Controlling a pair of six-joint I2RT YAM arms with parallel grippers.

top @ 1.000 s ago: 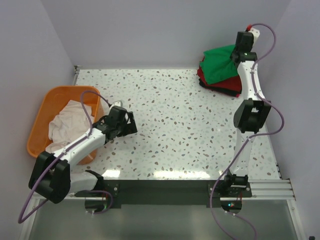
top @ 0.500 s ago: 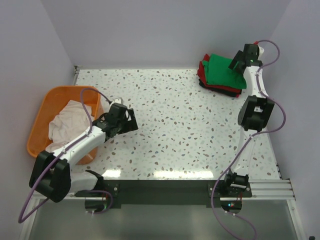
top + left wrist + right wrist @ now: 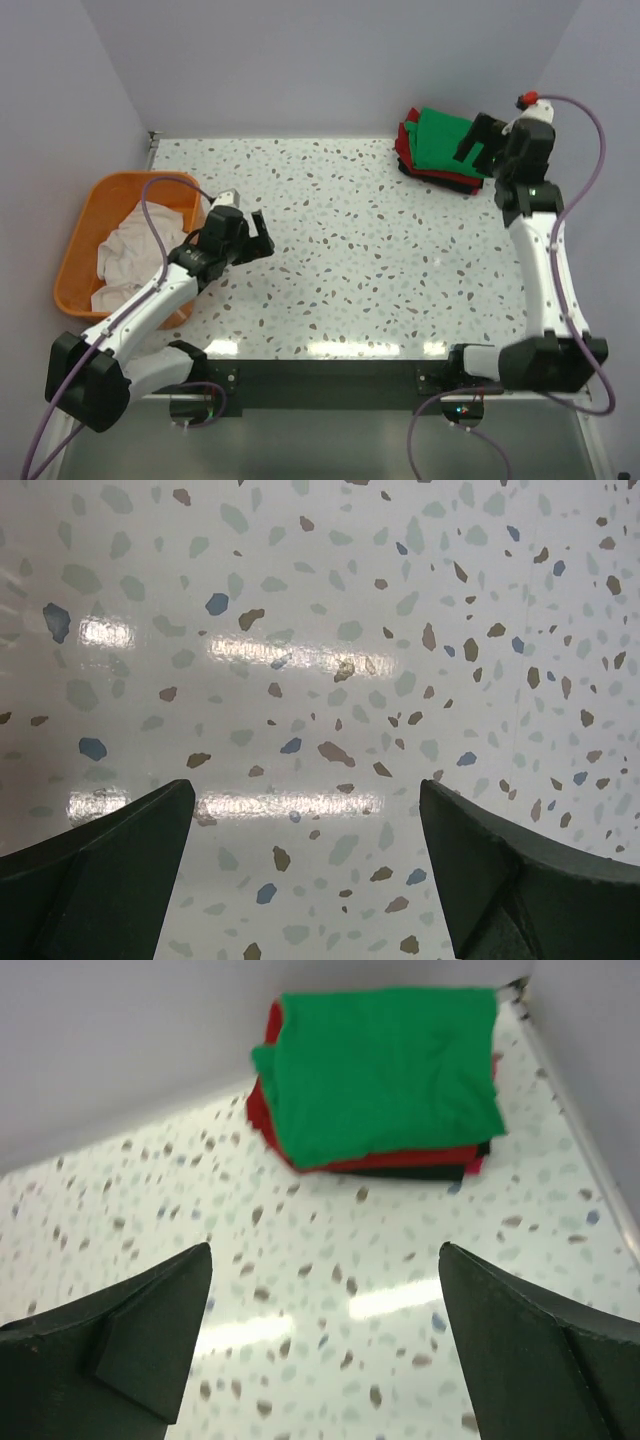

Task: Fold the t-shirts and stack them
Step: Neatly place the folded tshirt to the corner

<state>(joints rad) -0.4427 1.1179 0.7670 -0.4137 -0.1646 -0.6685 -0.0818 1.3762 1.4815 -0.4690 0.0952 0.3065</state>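
Note:
Three folded t-shirts are stacked at the table's back right corner: green [image 3: 440, 138] on top, red [image 3: 404, 150] under it, black [image 3: 425, 1172] at the bottom. In the right wrist view the green t-shirt [image 3: 390, 1065] lies flat over the red one [image 3: 268, 1115]. My right gripper [image 3: 469, 144] stands open just right of the stack, nothing between its fingers [image 3: 325, 1247]. An off-white t-shirt [image 3: 128, 256] lies crumpled in the orange basket [image 3: 98, 196]. My left gripper [image 3: 262, 236] is open over bare table, right of the basket, and holds nothing [image 3: 306, 785].
The speckled table [image 3: 360, 260] runs between basket and stack. Walls close in behind and on both sides, and the stack sits tight in the back right corner. A metal rail [image 3: 560, 375] runs along the table's near edge.
My right gripper opened and let go of the green t-shirt, which now lies flat on the stack; the arm rose and drew back toward the table's near edge. The left gripper shifted slightly.

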